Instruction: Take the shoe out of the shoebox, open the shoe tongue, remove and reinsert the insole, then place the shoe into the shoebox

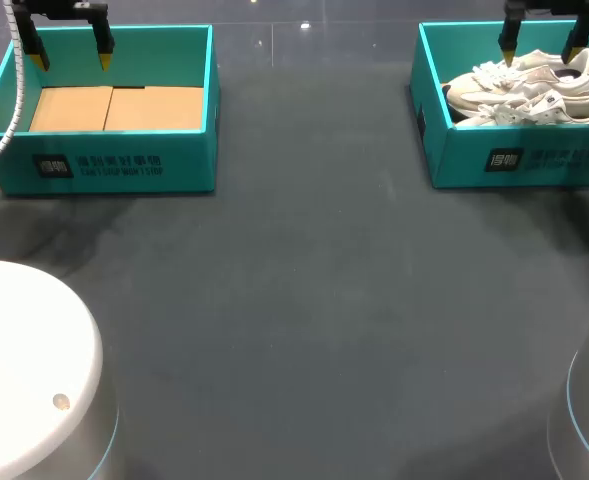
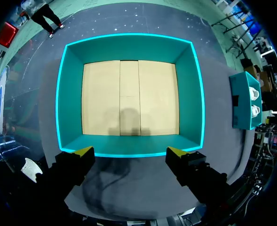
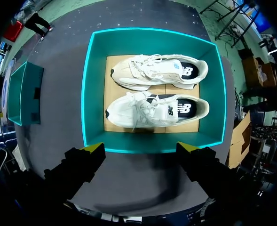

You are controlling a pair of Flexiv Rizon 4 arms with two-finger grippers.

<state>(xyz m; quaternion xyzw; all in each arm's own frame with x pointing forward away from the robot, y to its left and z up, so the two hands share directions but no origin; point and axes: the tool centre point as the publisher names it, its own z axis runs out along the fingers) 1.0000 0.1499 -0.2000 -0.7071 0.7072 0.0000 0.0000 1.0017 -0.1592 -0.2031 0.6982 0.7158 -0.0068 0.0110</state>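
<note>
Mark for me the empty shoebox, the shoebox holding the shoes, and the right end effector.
empty shoebox (image 2: pixel 70 99): left wrist view, teal inner side wall.
shoebox holding the shoes (image 3: pixel 95 89): right wrist view, teal inner side wall.
right end effector (image 3: pixel 141 148): right wrist view, midway between its yellow tips.

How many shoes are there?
2. Both lie side by side in the right box: the far shoe and the near shoe. The left box has none.

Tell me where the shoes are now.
In the head view, both shoes lie side by side inside the box at the far right of the table, under the right gripper.
</note>
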